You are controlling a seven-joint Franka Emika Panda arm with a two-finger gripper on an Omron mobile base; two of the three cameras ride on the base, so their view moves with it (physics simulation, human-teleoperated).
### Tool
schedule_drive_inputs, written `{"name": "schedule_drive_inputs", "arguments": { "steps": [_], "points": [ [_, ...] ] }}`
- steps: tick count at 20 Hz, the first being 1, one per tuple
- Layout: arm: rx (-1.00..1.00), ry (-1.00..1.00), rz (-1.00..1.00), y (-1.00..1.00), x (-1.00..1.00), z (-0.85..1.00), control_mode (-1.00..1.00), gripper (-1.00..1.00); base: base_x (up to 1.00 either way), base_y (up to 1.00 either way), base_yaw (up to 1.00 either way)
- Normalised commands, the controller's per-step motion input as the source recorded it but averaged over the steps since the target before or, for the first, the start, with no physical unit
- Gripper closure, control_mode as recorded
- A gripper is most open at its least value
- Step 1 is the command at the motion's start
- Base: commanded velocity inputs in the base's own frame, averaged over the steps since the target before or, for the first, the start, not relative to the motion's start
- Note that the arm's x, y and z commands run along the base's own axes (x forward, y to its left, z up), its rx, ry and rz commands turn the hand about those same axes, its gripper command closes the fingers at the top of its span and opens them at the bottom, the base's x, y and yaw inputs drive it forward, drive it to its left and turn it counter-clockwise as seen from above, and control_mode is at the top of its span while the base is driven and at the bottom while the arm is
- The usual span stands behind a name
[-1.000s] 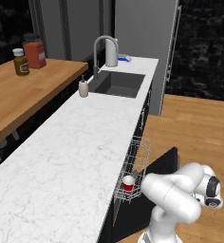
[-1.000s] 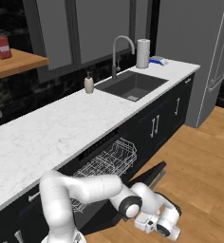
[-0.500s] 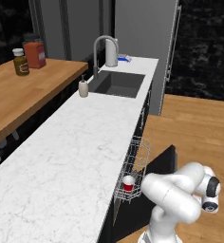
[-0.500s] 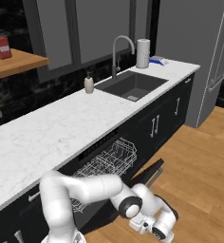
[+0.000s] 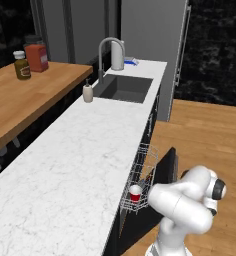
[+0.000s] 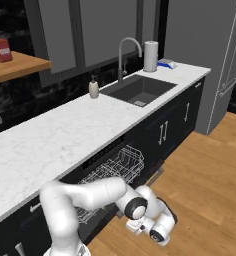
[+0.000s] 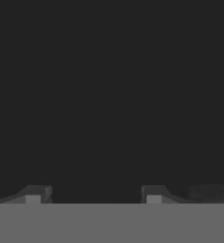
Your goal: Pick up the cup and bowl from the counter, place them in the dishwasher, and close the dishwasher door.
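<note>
The red cup (image 5: 135,191) stands upright in the silver wire rack (image 5: 140,175), which is pulled out of the dishwasher under the white marble counter (image 5: 75,160). The same rack (image 6: 115,167) appears behind my arm in the right base view. The black dishwasher door (image 5: 166,169) hangs partly open beside the rack. My arm reaches down low next to that door. In the hand view my gripper (image 7: 93,193) is open, its fingertips (image 7: 35,192) wide apart, facing a flat dark surface very close up. The grey bowl is out of view.
A sink (image 5: 124,89) with a faucet (image 5: 106,50) lies at the counter's far end, with a soap bottle (image 5: 88,93) and a paper towel roll (image 6: 150,56) nearby. A wooden shelf (image 5: 25,100) holds a red canister (image 5: 36,57) and a jar. Wood floor (image 6: 210,190) is to the right.
My wrist has shifted slightly toward the cabinets, low by the door. The cup and rack have not moved.
</note>
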Motion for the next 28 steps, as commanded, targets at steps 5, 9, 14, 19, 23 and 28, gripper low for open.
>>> {"name": "schedule_drive_inputs", "arguments": {
  "steps": [5,9,14,19,23,28],
  "points": [
    [0.02,-0.22,-0.01,1.0,0.58,0.4,-1.0,-1.0,0.0,0.0,0.0],
    [0.0,-0.2,-0.02,1.0,0.64,0.3,-1.0,-1.0,0.0,0.0,0.0],
    [0.0,-0.17,-0.03,1.0,0.7,0.25,-1.0,-1.0,0.0,0.0,0.0],
    [0.0,-0.12,-0.04,1.0,0.75,0.17,-1.0,-1.0,0.0,0.0,0.0],
    [0.0,-0.08,-0.05,1.0,0.76,0.05,-1.0,-1.0,0.0,0.0,0.0],
    [0.0,-0.04,-0.07,1.0,0.7,0.0,-1.0,-1.0,0.0,0.0,0.0]
  ]
}}
